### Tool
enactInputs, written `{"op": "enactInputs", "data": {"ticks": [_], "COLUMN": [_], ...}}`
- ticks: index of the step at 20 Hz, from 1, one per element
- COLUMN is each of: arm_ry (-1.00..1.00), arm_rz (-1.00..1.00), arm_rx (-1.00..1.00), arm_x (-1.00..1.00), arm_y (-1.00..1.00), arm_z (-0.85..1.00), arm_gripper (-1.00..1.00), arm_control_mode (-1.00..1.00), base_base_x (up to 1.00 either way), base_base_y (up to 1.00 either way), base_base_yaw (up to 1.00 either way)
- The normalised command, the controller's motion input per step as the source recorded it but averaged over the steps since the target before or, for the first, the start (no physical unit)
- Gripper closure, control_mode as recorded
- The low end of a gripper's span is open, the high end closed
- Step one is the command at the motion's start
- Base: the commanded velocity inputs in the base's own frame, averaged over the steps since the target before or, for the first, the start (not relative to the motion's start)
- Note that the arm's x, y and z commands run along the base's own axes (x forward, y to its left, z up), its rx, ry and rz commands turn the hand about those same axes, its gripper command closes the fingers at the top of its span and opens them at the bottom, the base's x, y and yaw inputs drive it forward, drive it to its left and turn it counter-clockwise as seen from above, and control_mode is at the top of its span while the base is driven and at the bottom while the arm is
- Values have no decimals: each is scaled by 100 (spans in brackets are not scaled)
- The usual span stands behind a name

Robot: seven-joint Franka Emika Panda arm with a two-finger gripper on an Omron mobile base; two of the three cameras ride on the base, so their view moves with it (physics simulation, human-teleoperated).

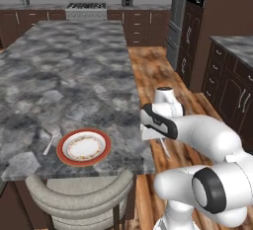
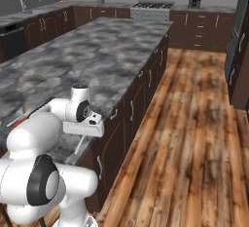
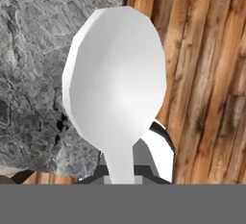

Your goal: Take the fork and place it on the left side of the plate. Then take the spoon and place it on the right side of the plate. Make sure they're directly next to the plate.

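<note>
White spoon (image 3: 115, 79) in shut end effector (image 3: 126, 172)

A thin whitish straight handle (image 2: 80, 144) is seen hanging below the white hand of the arm, slanting down from where the jaws would be. The grey marbled stone island counter (image 2: 97, 50) is spread beyond and above the hand, and brown wood-plank flooring (image 2: 194, 138) lies off to its side.

Plate (image 1: 83, 146) red-orange rim, white centre; spoon (image 3: 115, 79) white; counter (image 1: 64, 76) mottled grey.
</note>
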Motion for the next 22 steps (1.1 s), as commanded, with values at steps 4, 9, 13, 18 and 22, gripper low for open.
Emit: {"op": "enactInputs", "data": {"ticks": [4,9,13,18,22], "arm_ry": [0,0,0,0,0], "arm_rz": [0,0,0,-2,-14], "arm_rx": [0,0,0,0,0], "arm_x": [0,0,0,1,31], "arm_y": [0,0,0,13,48], "arm_z": [0,0,0,-1,3], "arm_gripper": [100,100,100,100,100], "arm_control_mode": [100,100,-100,-100,-100], "base_base_x": [0,0,0,0,0], "base_base_y": [0,0,0,0,0], "base_base_yaw": [0,0,0,0,0]}}
